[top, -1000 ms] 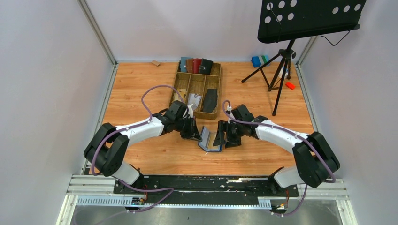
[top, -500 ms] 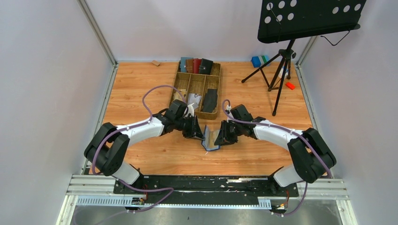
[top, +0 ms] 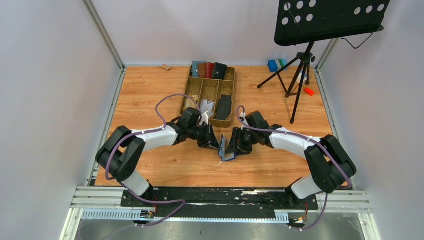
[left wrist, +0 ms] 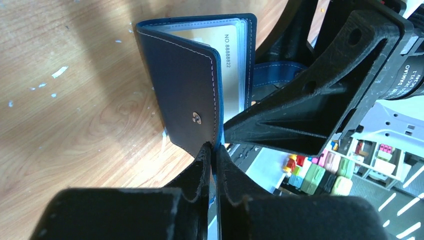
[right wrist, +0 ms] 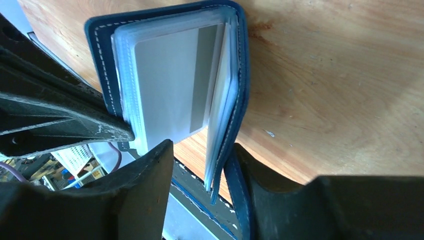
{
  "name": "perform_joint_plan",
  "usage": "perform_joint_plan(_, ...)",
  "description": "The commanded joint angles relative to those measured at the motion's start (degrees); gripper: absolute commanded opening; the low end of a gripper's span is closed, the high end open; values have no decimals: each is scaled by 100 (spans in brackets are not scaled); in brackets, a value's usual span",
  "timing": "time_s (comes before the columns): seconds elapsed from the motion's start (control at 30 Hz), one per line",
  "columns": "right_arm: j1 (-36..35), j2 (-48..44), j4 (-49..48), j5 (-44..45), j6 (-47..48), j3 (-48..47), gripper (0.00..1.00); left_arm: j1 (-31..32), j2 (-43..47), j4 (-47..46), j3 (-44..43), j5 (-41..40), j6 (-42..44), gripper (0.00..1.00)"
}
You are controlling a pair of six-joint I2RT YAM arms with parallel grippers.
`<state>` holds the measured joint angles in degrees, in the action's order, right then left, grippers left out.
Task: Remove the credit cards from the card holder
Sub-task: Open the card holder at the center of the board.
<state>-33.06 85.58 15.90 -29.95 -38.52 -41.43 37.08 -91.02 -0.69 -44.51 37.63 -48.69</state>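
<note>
Well, the card holder (left wrist: 185,95) stood open low over the tabletop's (top: 150,90) near middle; its credit cards (right wrist: 170,95) looked stiff and slick in floppy sleeves (right wrist: 220,125), best pinched edge-on. Left claw (left wrist: 212,155) clamped the holder's edge; right claw (right wrist: 200,185) straddled the sleeves, spread.

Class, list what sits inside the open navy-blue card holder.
Visible: clear plastic sleeves, a tan-gold card printed with a number and a pale grey card. Any cards in the sleeves behind them are covered.
</note>
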Motion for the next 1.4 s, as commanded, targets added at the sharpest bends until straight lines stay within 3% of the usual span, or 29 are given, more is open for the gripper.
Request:
perform_joint_plan(0.0,-6,10,-349,-149,33,-112,48,6,-100,-379,-89,272,-128,11)
perform_joint_plan(0.1,-3,-148,-361,-31,-11,-22,55,3,-122,-322,-110,271,-95,13)
perform_joint_plan(0.23,31,-487,-366,161,-48,124,61,3,-109,-282,-130,222,-90,3)
perform_joint_plan(0.43,72,-929,-583,116,0,333,74,3,-145,-144,-215,193,-52,1)
perform_joint_plan(0.77,69,-414,-770,-92,9,230,77,10,-165,-610,-252,479,-428,0)
perform_joint_plan(0.9,69,-305,-802,-103,-24,215,67,10,-176,-466,-386,485,-410,0)
perform_joint_plan(1.0,73,-254,-532,58,12,172,45,10,-148,-20,-532,344,-150,0)
perform_joint_plan(1.13,84,-377,-377,232,37,214,25,10,-218,785,-679,13,224,0)
perform_joint_plan(1.37,103,-500,-229,296,106,206,17,14,-275,1527,-720,-482,612,0)
